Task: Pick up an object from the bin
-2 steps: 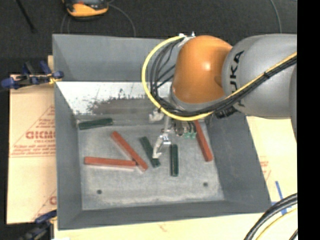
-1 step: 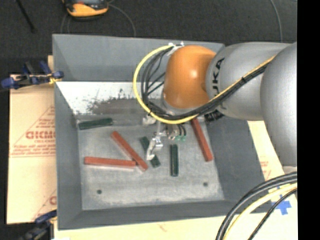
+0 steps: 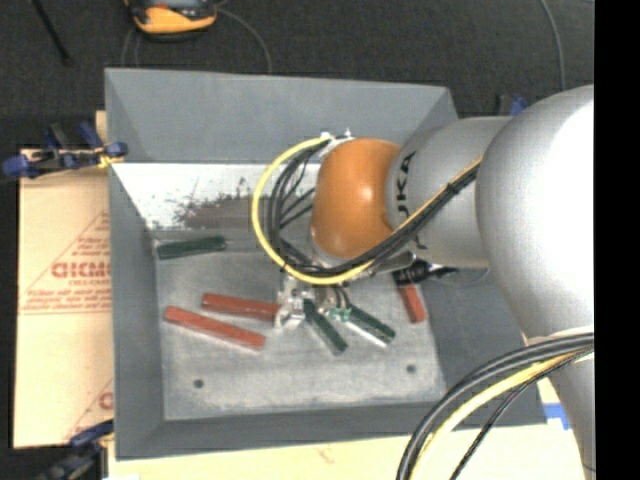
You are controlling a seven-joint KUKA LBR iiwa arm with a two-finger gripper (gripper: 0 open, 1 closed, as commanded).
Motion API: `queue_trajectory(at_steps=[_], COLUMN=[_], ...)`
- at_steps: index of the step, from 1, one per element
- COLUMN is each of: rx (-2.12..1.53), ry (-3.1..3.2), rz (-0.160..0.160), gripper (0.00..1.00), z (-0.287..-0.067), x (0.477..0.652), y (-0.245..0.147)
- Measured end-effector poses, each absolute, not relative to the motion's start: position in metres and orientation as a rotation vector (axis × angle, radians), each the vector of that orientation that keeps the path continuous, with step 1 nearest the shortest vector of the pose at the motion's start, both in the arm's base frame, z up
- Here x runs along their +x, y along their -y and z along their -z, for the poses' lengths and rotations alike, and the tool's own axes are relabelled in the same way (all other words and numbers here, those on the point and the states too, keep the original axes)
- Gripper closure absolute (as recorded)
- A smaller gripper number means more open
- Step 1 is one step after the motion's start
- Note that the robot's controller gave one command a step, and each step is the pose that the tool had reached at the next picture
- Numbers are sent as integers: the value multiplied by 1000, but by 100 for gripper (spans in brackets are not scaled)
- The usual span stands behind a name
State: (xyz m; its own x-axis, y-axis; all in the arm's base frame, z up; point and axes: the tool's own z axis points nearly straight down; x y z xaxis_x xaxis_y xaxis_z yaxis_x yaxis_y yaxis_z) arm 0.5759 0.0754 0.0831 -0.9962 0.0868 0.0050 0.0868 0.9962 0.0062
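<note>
— Well, how far along are we with the pick?

— Early, we'd judge. In the camera view the silver arm [image 3: 500,208] comes into the grey metal bin [image 3: 300,378] from the right, and its orange wrist cover [image 3: 350,208] and looped cables hang over the middle of the floor. Beneath them the gripper [image 3: 291,308] sits low, close to the bin floor, right at the right-hand end of a long red stick [image 3: 238,305].

— Does it have hold of that stick?

— We cannot tell. The wrist hides most of the tip, so we can't say whether it is spread, pressed together or pinching anything. Nothing looks raised, though. Every piece we can see appears to lie flat on the floor.

— What else is near?

— A second red stick [image 3: 215,329] lies just below and to the left. Two dark green sticks [image 3: 325,330] lie at angles just to the right, touching or nearly so. A lone dark green stick [image 3: 192,248] rests well apart near the back left, and a short red piece [image 3: 412,303] lies at the right beside the arm.

— So what remains?

— Almost all of it, in our view. The descent looks done, but a sure grip and the lift out of the bin are not yet shown.
</note>
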Motion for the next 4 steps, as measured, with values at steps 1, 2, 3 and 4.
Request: queue_trajectory(at_steps=[1,2,3,4], rx=[-137,-147,-140,-147], ry=[3135,3117,3121,3147], rz=[10,9,7,15], gripper=[100,100,100,100], z=[-83,-82,-82,-82], x=[576,598,627,636], y=[-75,-76,-79,-77])
